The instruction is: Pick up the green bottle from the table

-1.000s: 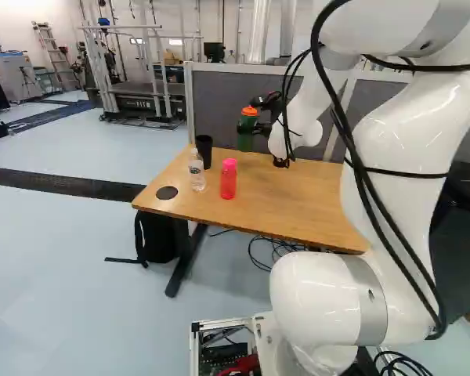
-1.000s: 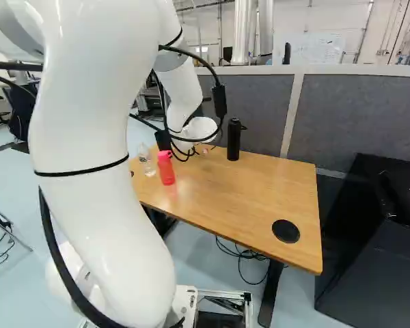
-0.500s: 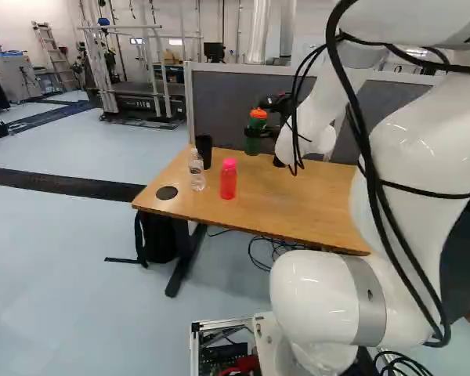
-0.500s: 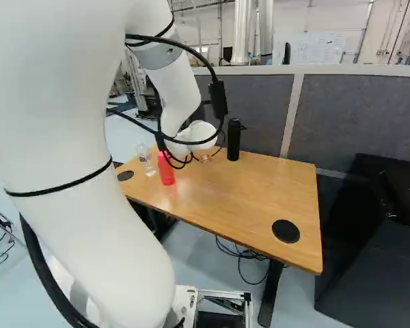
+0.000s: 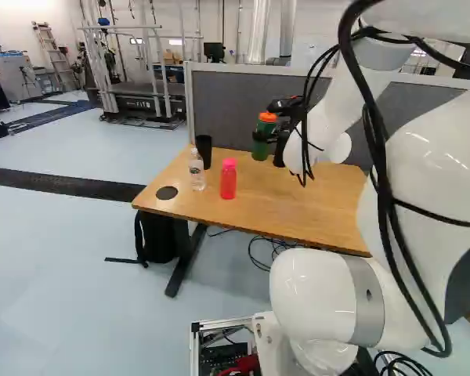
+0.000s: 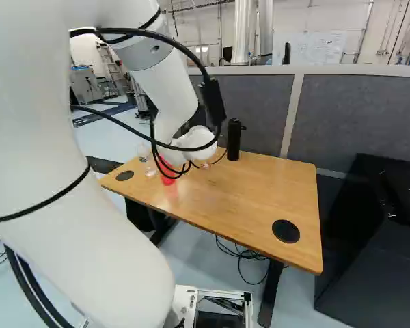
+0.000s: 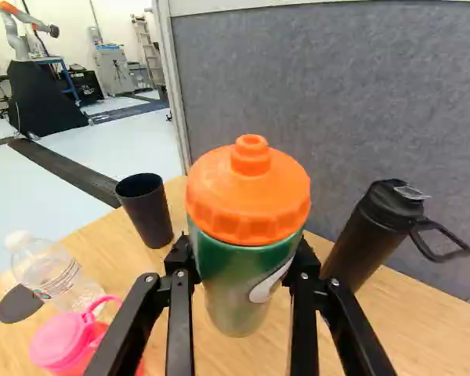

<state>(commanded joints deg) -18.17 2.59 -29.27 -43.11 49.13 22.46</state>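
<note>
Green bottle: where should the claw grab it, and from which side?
I'd grip the green bottle just below its orange lid, coming in from the side, a finger each way. It's round and nearly upright, so its sides should fit between the fingers. The claw holds it there.

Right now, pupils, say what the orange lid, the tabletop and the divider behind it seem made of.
Orange lid: moulded plastic, satin, judging by its ribbed rim.
Tabletop: wood or wood-look laminate, smooth, from its brown tone and soft sheen.
Divider: probably fabric over a panel, dull, judging by its mottled grey surface.
</note>
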